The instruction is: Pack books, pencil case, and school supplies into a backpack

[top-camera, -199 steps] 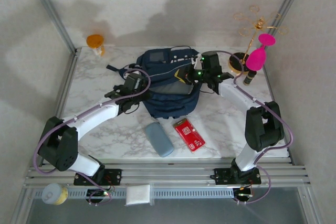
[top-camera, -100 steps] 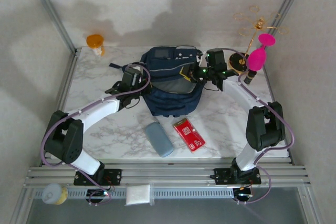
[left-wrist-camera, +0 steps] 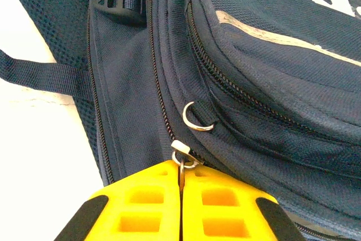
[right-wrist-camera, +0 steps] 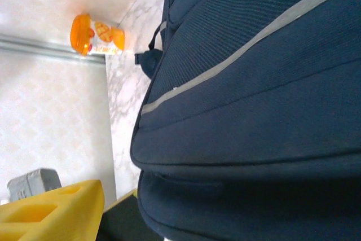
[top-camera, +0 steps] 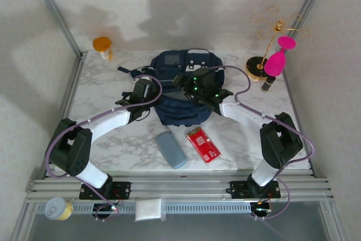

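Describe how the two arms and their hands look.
The left arm and right arm have white shells, black joints and a purple cable running alongside. Green lights glow near the right wrist. The left hand has yellow moulded fingers with square recesses and black pads.

Robot test cell in a lab: marble-pattern worktop (top-camera: 132, 142) boxed in by white wall panels (top-camera: 169, 4) and aluminium frame rails (top-camera: 186, 187).
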Motion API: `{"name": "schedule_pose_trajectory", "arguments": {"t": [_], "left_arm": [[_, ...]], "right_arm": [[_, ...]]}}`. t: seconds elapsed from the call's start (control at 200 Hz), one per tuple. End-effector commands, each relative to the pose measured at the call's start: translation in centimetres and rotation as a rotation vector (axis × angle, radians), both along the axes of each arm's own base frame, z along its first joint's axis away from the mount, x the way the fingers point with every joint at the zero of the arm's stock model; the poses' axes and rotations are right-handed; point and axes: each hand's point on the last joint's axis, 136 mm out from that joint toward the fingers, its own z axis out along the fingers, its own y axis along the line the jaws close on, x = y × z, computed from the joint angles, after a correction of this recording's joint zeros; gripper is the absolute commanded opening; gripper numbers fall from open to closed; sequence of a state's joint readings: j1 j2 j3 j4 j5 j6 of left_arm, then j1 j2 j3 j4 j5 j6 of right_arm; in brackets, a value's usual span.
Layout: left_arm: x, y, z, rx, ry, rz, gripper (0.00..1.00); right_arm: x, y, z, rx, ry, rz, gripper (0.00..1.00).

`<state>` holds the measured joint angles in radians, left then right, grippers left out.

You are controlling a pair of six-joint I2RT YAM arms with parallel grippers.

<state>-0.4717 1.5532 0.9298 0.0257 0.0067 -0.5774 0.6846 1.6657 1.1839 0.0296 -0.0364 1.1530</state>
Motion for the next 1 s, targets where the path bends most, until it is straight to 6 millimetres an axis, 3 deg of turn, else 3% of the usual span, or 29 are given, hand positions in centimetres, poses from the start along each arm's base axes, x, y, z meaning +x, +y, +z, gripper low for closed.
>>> {"name": "schedule_pose_trajectory", "arguments": {"t": [0.0, 0.125, 0.295, 0.385, 0.491, 0.576, 0.616, 0.706, 0.906, 0.996], "left_arm": [[-0.3, -0.4, 0.7, -0.020, -0.026, -0.006, 0.00], [-0.6, 0.0, 1.1, -0.002, -0.026, 0.001, 0.00], [-2.0, 0.6, 1.3, -0.009, -0.026, 0.002, 0.00], [-3.2, 0.4, 1.0, -0.012, -0.012, -0.016, 0.00], [-4.7, -1.2, 1.5, -0.025, -0.002, -0.052, 0.00], [-5.9, -4.5, 3.1, -0.103, -0.021, -0.120, 0.00], [-6.4, -5.9, 3.9, -0.132, -0.033, -0.131, 0.00], [-7.1, -8.8, 5.0, -0.179, -0.043, -0.173, 0.00], [-6.4, -7.7, 3.1, -0.073, 0.006, -0.105, 0.00], [-6.5, -7.0, 2.7, -0.029, 0.013, -0.111, 0.00]], "right_arm": [[1.0, 1.8, -0.4, 0.041, -0.020, -0.099, 0.63], [2.1, 2.7, -1.3, 0.036, -0.021, -0.087, 0.40], [3.5, 6.0, -0.7, 0.008, -0.067, 0.058, 0.05], [3.5, 8.3, 0.3, 0.028, -0.105, 0.174, 0.00], [3.1, 8.9, 2.1, 0.002, -0.167, 0.261, 0.00], [2.9, 7.7, 2.6, -0.038, -0.186, 0.312, 0.00], [4.1, 5.5, 2.7, -0.036, -0.172, 0.306, 0.00], [3.9, 2.9, 3.7, -0.034, -0.186, 0.360, 0.00], [4.1, -3.4, 4.9, -0.097, -0.217, 0.390, 0.00], [4.5, -5.1, 4.6, -0.109, -0.210, 0.402, 0.00]]}}
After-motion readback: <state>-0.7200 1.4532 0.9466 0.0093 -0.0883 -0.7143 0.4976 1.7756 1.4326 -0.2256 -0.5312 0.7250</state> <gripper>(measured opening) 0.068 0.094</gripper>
